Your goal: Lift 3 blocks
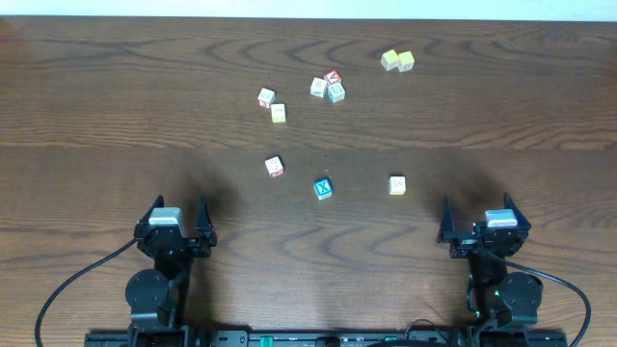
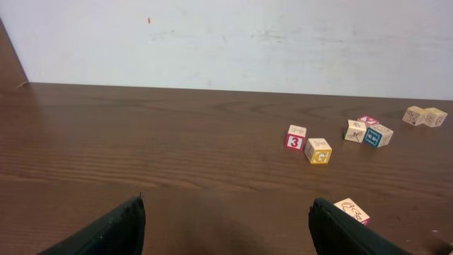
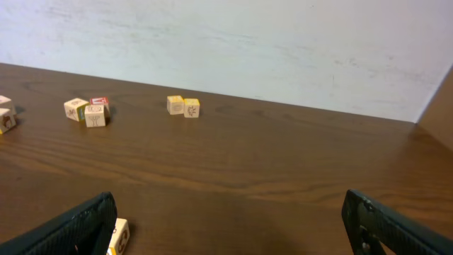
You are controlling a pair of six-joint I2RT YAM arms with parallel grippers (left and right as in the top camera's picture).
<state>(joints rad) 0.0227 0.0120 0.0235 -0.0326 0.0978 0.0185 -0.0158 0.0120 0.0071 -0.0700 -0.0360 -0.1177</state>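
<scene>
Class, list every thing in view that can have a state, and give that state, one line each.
Left gripper, open, empty.
Right gripper, open, empty.
Blue X block, on table, unlifted.
Red-trim block, on table, unlifted.
Yellow-trim block, on table, unlifted.
Yellow pair, side by side on table.
Cluster of three, bunched on table.
Far-left pair, close together on table.

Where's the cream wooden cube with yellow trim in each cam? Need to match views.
Overhead: cream wooden cube with yellow trim, lower middle, right of the blue wooden cube with a white X.
Left wrist: not in it.
Right wrist: bottom left, cut by the lower edge.
Shared landmark: pale yellow pair of cubes, top right overhead, far right in left wrist, upper left in right wrist.
</scene>
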